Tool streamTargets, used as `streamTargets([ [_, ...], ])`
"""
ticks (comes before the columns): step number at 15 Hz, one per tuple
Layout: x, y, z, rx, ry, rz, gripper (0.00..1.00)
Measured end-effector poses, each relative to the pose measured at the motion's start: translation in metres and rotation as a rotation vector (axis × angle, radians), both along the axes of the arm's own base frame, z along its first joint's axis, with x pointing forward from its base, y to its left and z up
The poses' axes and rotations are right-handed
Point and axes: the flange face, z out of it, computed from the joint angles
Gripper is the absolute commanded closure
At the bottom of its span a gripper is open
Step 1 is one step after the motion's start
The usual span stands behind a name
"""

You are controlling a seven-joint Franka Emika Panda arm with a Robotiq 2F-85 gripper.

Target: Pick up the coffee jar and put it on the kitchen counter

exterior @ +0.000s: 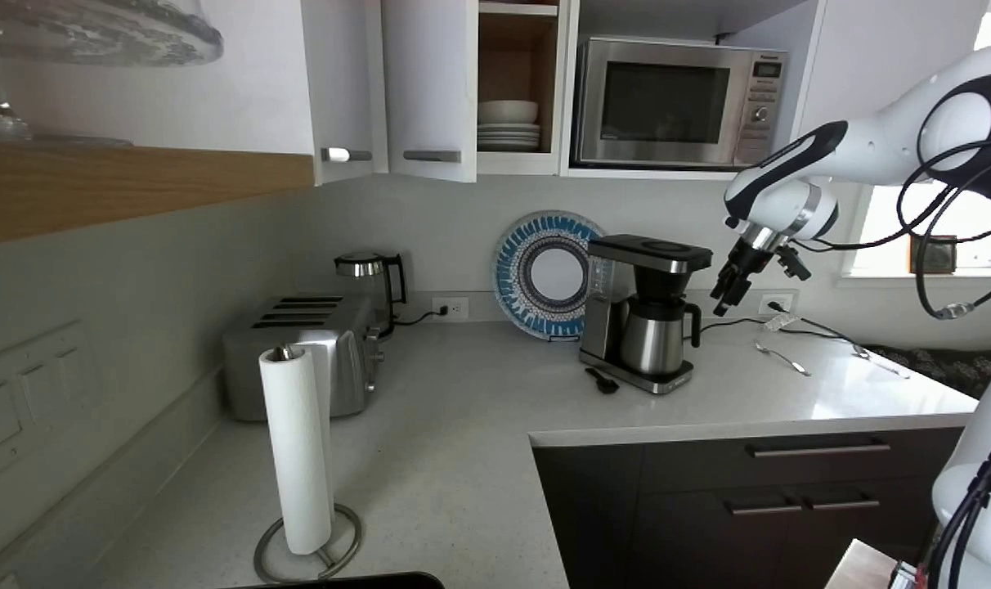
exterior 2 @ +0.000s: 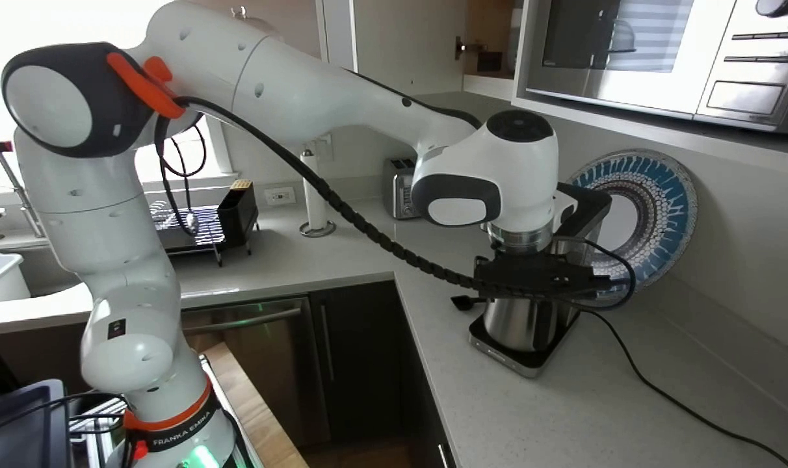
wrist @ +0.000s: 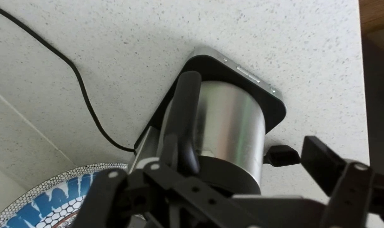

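Observation:
The coffee jar is a silvery carafe with a black lid and handle. It stands upright on the coffee machine's base in an exterior view (exterior: 651, 348). It also shows in an exterior view (exterior 2: 514, 325) and in the wrist view (wrist: 230, 120). My gripper (exterior: 726, 296) is open and empty, above counter height beside the jar's handle (exterior: 692, 323). In the wrist view the fingers of my gripper (wrist: 242, 145) are wide apart, with one overlapping the handle; I cannot tell whether they touch. In an exterior view the fingertips are hidden. The kitchen counter (exterior: 455, 458) is pale grey-white.
The coffee machine (exterior: 667, 249) surrounds the jar, its top overhanging it. A blue patterned plate (exterior: 516, 270) leans behind. A black scoop (wrist: 280, 155) and power cord (wrist: 81, 82) lie nearby. A toaster (exterior: 352, 352), kettle (exterior: 373, 286) and paper roll (exterior: 295, 458) stand on the counter.

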Motion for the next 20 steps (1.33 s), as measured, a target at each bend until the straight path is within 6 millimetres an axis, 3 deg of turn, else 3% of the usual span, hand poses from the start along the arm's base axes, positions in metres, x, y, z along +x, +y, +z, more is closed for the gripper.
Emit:
streamTargets([
  [5, 0.017, -0.02, -0.023, 0.045, -0.004, 0.029, 0.0],
  [16, 0.039, -0.055, -0.04, 0.24, -0.069, 0.088, 0.0],
  [17, 0.042, -0.057, -0.042, 0.256, -0.073, 0.089, 0.04],
  [18, 0.045, -0.058, -0.043, 0.269, -0.076, 0.093, 0.25],
  [20, 0.052, -0.059, -0.044, 0.294, -0.088, 0.108, 0.31],
])
